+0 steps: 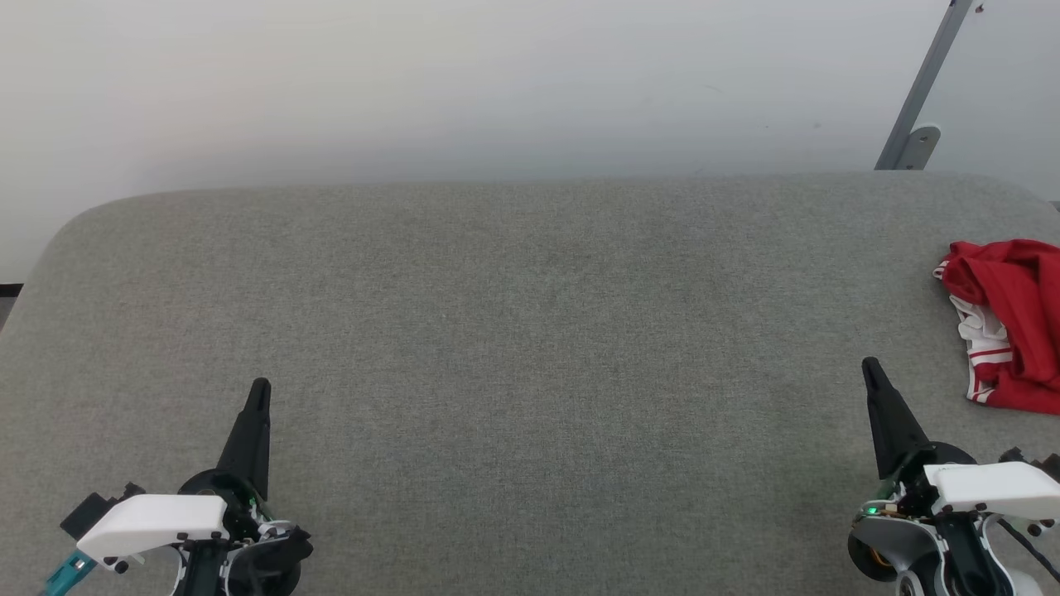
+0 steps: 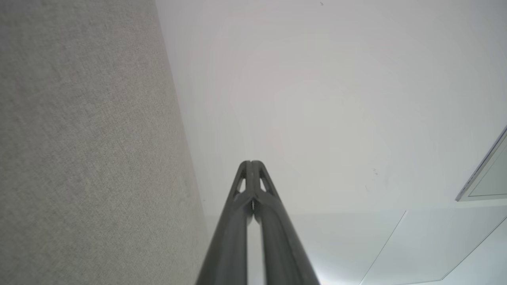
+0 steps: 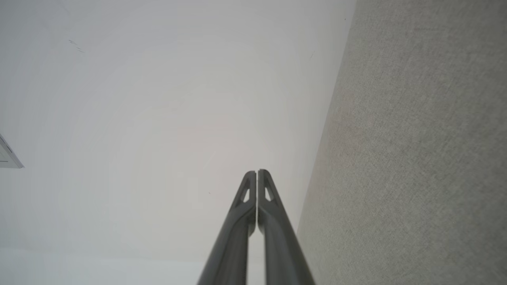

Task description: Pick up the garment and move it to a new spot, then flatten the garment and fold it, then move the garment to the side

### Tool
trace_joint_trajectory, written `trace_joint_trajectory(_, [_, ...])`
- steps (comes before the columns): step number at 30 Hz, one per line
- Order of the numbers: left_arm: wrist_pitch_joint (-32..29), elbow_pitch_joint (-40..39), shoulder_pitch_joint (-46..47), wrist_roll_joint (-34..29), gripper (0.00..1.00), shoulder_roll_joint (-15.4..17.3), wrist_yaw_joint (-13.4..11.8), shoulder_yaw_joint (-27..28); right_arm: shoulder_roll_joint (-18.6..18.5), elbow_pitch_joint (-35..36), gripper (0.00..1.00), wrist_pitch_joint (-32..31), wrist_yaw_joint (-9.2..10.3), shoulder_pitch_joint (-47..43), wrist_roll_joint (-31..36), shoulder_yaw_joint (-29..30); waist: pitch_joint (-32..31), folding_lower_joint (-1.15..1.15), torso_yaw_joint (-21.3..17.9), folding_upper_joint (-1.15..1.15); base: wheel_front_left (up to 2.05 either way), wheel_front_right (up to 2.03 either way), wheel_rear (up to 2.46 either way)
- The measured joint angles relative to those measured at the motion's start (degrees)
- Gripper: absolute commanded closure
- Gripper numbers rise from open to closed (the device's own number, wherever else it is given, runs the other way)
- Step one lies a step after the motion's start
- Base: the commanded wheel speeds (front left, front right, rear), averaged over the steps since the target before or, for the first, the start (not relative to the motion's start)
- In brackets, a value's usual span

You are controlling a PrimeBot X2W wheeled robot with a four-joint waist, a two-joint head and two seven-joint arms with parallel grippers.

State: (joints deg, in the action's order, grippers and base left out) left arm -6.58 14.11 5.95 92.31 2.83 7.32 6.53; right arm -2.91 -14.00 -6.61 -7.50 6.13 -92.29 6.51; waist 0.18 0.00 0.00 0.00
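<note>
The left gripper (image 1: 260, 387) sits at the near left of the grey table (image 1: 530, 331). Its two dark fingers are pressed together and hold nothing. In the left wrist view its fingertips (image 2: 246, 168) meet with no gap. The right gripper (image 1: 869, 366) sits at the near right, and it is closed and empty too. In the right wrist view its fingertips (image 3: 261, 176) touch at the top. Both grippers point away toward the far wall (image 1: 414, 83). The garment (image 1: 1012, 319) lies on the table at the right side, a little farther off than the right gripper and just to its right, not touching it. Part of it runs off the edge of the picture. It is a red shirt in a soft heap, with red folds on top and a white bit with red stripes poking out on its left and near side. It does not look flat, and I cannot see any neat folded edges. This scene fits two times in the job: the shirt in a heap waiting to be picked up, or the shirt put off to the side at the end. I cannot tell which. Either way, it goes well if the arms keep clear of the heap and do not drag it. The cloth looks thin and floppy, so I think it would sag and slip if held by one small bit. A pinch on a thick fold would hold it better.
</note>
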Motion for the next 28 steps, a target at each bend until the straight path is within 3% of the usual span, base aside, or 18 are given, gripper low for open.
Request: trace_joint_trajectory(28, [0.0, 0.0, 0.0, 0.0, 1.0, 0.0, 0.0, -0.01, 0.0, 0.0, 1.0, 0.0, 0.0, 0.0, 0.0, 0.0, 0.0, 0.0, 0.0, 0.0, 0.0, 0.0, 0.0])
